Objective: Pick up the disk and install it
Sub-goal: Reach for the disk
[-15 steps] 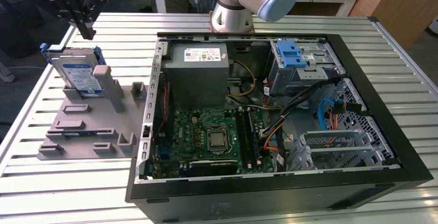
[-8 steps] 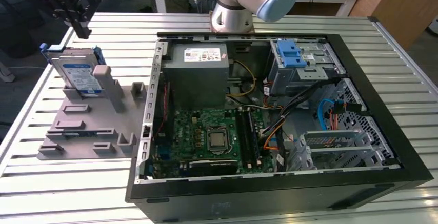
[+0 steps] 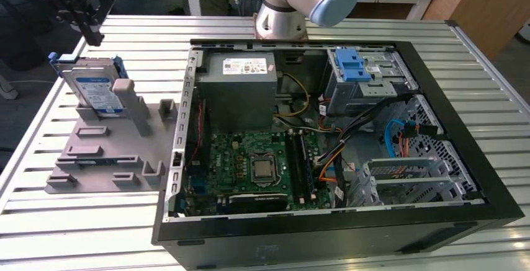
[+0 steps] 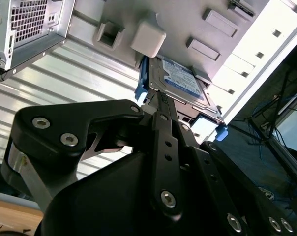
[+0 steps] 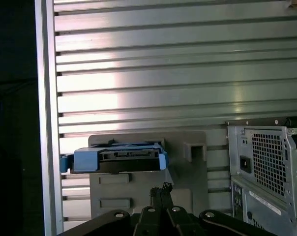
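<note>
The disk (image 3: 93, 88) stands on edge in a grey holder fixture (image 3: 108, 153) at the exterior view's left; it is silver with a white-and-blue label and blue side rails. My gripper (image 3: 93, 37) hangs just above the disk's upper edge, apart from it. In both wrist views the black fingers come together at their tips with nothing between them, gripper (image 4: 156, 98) and gripper (image 5: 161, 189) pointing at the disk (image 4: 180, 78). The first wrist view shows the disk's (image 5: 116, 160) connector edge and blue rails end-on.
An open computer case (image 3: 463, 159) lies on the slatted metal table (image 3: 49, 234) to the exterior view's right. Inside are a grey power supply box (image 3: 240, 91), a green motherboard (image 3: 257, 165) and a silver drive cage with a blue latch (image 3: 356, 72). The arm's base (image 3: 282, 10) stands behind the case.
</note>
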You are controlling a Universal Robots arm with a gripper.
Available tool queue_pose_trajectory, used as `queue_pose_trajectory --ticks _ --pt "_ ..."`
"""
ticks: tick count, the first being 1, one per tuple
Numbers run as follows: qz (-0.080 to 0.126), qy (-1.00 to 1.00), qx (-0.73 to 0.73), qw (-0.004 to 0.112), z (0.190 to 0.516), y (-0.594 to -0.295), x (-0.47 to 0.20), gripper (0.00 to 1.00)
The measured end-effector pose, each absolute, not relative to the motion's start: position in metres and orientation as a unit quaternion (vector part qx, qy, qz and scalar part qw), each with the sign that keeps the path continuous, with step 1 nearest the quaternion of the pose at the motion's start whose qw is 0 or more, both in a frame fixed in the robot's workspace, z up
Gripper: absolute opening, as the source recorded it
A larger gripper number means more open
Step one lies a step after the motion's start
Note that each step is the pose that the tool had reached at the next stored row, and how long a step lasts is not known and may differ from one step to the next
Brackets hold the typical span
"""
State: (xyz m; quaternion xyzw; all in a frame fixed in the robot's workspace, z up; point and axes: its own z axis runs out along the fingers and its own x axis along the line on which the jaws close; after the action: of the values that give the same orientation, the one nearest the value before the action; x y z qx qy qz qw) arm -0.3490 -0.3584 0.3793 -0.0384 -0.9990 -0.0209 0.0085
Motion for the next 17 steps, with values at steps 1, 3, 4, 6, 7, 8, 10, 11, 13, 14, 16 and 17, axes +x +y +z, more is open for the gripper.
queue_pose_trajectory --ticks 1,3,4,6,7,8,10,11,13,14,16,17 --pt "-0.021 -0.999 -0.038 0.008 0.379 -0.358 -0.35 0.11" --pt "-0.021 -0.999 -0.038 0.008 0.379 -0.357 -0.353 0.11" --pt "-0.021 -0.999 -0.038 0.008 0.379 -0.356 -0.354 0.11" --pt "-0.021 -0.999 -0.038 0.008 0.379 -0.355 -0.356 0.11" --pt "-0.021 -0.999 -0.038 0.009 0.379 -0.354 -0.358 0.11" --pt "-0.021 -0.999 -0.038 0.009 0.378 -0.353 -0.359 0.11" --pt "-0.021 -0.999 -0.038 0.009 0.378 -0.352 -0.363 0.11" --pt "-0.021 -0.999 -0.038 0.009 0.378 -0.351 -0.366 0.11" --pt "-0.021 -0.999 -0.038 0.009 0.377 -0.349 -0.371 0.11" --pt "-0.021 -0.999 -0.038 0.009 0.377 -0.349 -0.374 0.11" --pt "-0.021 -0.999 -0.038 0.009 0.377 -0.349 -0.381 0.11" --pt "-0.021 -0.999 -0.038 0.009 0.376 -0.349 -0.384 0.11"
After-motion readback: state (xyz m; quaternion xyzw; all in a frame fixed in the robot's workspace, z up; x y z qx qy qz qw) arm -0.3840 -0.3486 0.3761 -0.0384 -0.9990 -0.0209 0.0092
